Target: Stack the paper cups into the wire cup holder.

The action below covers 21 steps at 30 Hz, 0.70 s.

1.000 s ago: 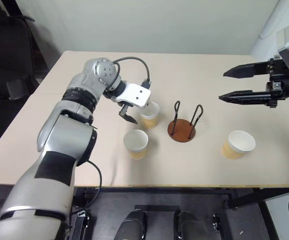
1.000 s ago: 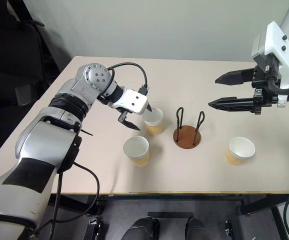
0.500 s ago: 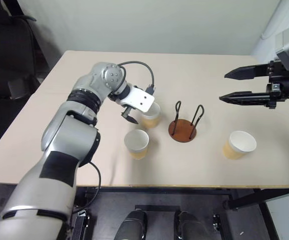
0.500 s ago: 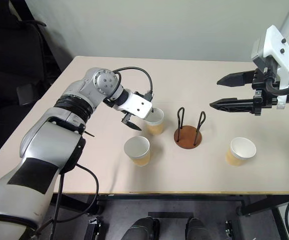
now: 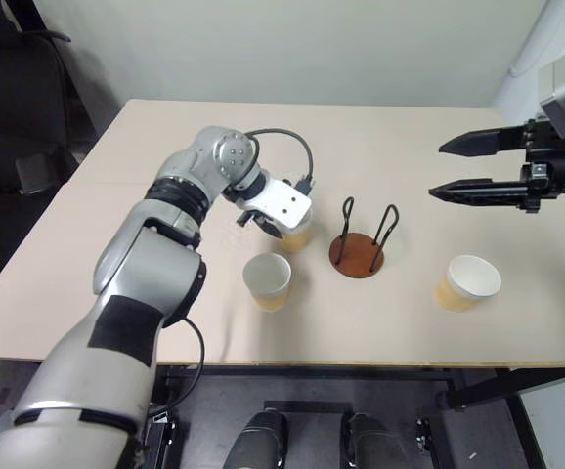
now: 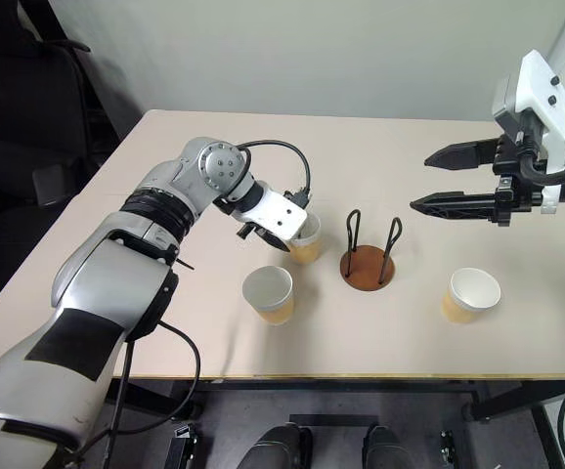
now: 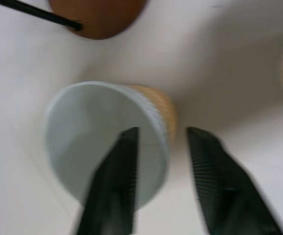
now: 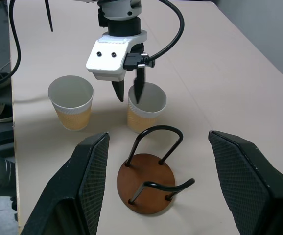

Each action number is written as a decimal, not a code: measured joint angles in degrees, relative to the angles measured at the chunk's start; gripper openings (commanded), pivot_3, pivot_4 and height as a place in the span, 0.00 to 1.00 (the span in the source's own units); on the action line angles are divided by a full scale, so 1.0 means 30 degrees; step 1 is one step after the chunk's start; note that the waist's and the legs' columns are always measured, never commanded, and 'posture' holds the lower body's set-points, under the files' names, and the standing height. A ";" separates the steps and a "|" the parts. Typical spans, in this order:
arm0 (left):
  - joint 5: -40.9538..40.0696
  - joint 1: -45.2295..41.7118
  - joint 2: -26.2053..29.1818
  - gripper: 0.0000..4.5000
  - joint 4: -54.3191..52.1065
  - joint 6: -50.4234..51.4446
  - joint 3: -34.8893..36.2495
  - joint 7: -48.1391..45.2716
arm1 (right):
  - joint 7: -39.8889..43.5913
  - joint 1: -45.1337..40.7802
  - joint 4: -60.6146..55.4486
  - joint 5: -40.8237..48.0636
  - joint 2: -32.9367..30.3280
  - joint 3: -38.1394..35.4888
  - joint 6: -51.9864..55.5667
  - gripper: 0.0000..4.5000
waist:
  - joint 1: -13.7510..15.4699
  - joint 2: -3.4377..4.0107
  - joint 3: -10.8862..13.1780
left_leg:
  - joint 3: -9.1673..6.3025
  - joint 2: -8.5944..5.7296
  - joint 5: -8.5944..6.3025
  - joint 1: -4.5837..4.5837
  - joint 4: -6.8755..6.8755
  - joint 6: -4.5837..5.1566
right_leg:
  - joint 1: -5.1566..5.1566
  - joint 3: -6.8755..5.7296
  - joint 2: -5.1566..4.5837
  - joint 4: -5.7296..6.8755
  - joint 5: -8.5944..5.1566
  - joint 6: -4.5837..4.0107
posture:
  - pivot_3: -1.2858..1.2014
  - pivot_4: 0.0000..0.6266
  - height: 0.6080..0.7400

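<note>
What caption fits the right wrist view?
Left gripper straddling the rim of a paper cup beside the empty wire cup holder, a second cup nearby.

No readable text, labels or numbers anywhere.

The tan, ribbed paper cups with white insides (image 6: 270, 294) are plain, the round reddish-brown disc base with two black wire loops (image 6: 366, 267) bears no mark, and the pale beige tabletop (image 6: 380, 156) carries no print; the white housing of the left end effector (image 8: 113, 59) shows two dark dots, no lettering.
</note>
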 measured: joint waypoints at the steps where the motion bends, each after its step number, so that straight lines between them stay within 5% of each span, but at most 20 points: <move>1: 0.0008 0.0000 0.0061 0.04 0.0007 -0.0102 -0.0016 -0.0320 | -0.0007 0.0000 0.0031 0.0021 -0.0004 -0.0007 0.0036 0.73 | 0.0005 -0.0002 -0.0001 | -0.0018 0.0013 -0.0001 -0.0003 -0.0001 0.0001 | 0.0000 0.0016 -0.0021 -0.0002 0.0001 0.0002 | 0.52 0.24 1.00; 14: -0.0111 -0.0502 0.0552 0.01 0.0078 0.0130 0.0094 -0.3128 | 0.0254 0.0078 0.1116 -0.0276 -0.0690 -0.0041 -0.0339 0.73 | -0.0003 -0.0003 -0.0001 | 0.0005 0.0004 -0.0012 -0.0011 0.0006 0.0026 | 0.0010 -0.0009 -0.0013 -0.0014 -0.0005 -0.0005 | 0.52 0.24 1.00; 21: 0.0022 -0.4039 0.0892 0.01 0.0706 0.2845 0.0578 0.0922 | 0.0758 0.0258 0.2376 -0.0960 -0.1456 -0.0038 -0.1157 0.73 | 0.0028 -0.0013 0.0006 | 0.0014 0.0005 -0.0030 -0.0101 0.0010 0.0063 | -0.0039 -0.0015 -0.0040 -0.0055 -0.0014 0.0008 | 0.52 0.24 1.00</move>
